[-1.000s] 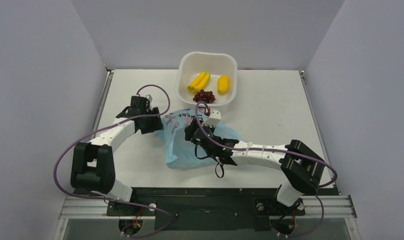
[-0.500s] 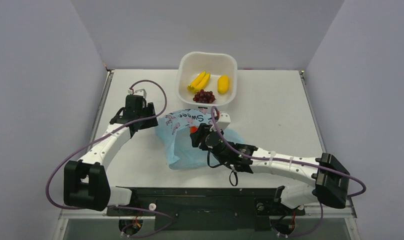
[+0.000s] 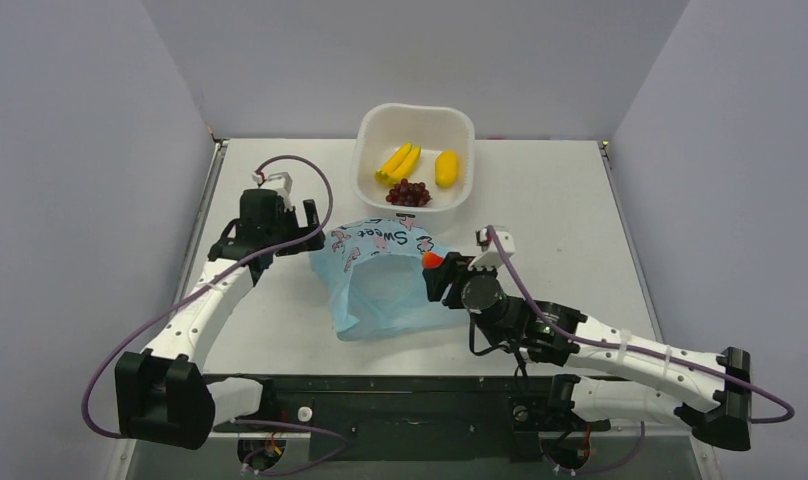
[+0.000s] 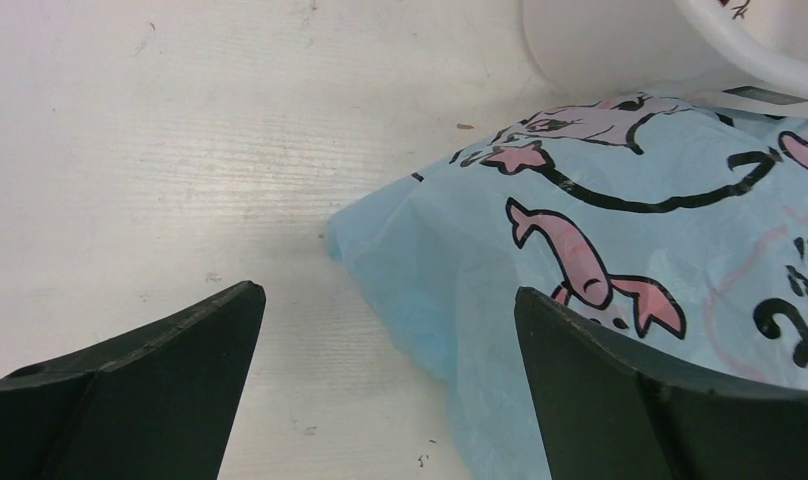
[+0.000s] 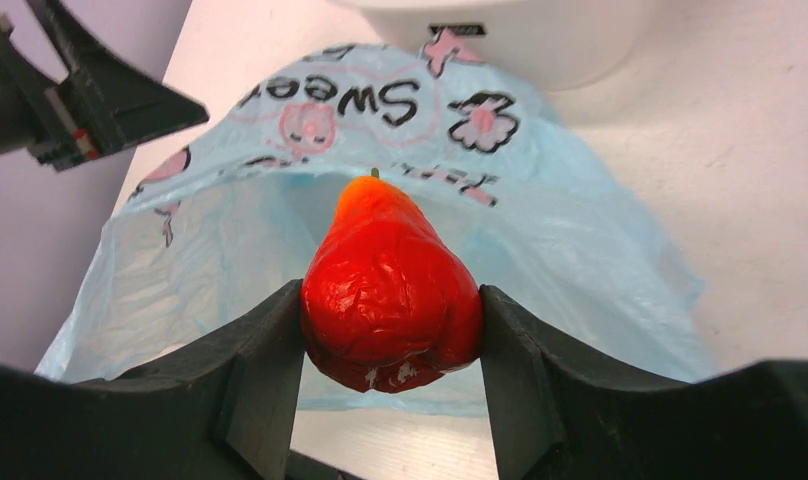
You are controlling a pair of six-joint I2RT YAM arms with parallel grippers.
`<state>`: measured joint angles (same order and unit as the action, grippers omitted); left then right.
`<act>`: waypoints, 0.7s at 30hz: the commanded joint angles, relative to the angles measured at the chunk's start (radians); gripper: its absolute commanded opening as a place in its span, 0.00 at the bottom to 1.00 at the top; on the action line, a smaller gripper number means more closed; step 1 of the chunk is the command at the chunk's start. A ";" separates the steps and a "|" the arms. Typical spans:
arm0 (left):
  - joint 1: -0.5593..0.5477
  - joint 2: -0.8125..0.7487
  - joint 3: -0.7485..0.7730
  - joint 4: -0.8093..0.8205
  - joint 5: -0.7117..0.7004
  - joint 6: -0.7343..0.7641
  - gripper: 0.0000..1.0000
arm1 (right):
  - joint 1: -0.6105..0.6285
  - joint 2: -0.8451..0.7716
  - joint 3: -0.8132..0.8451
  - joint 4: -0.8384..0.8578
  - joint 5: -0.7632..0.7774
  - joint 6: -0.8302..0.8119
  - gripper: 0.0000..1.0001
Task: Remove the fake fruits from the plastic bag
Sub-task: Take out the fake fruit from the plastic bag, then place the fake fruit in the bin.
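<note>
The light blue plastic bag (image 3: 380, 278) lies open mid-table, its white "Sweet" patch toward the tub; it also shows in the left wrist view (image 4: 620, 290) and the right wrist view (image 5: 230, 230). My right gripper (image 3: 435, 270) is shut on the small red fruit (image 5: 390, 290), holding it just outside the bag's right side; the fruit also shows in the top view (image 3: 432, 260). My left gripper (image 4: 385, 390) is open and empty, at the bag's left corner, above the table. The bananas (image 3: 398, 161), lemon (image 3: 446, 168) and grape bunch (image 3: 408, 192) lie in the white tub (image 3: 372, 125).
The white tub stands at the back middle, just beyond the bag. Purple cables loop off both arms. Grey walls close in the table on the left, back and right.
My right gripper has pulled back to the right out of the bag with the red fruit in it. My left gripper has moved up off the bag, which still lies open.
</note>
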<state>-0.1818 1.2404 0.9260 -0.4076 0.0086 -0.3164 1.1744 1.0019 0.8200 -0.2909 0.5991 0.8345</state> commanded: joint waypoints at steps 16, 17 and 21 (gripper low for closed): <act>-0.001 -0.153 -0.011 0.065 0.097 0.042 0.97 | -0.428 0.195 0.380 -0.079 -0.142 -0.262 0.05; -0.002 -0.153 -0.010 0.064 0.098 0.040 0.97 | -0.452 0.234 0.409 -0.079 -0.149 -0.267 0.04; 0.003 -0.151 -0.009 0.066 0.104 0.034 0.97 | -0.514 0.365 0.506 -0.078 -0.194 -0.283 0.04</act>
<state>-0.1818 1.1118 0.9142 -0.3950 0.0879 -0.2913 0.7059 1.2823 1.2266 -0.3801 0.4702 0.5892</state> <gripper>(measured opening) 0.971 0.533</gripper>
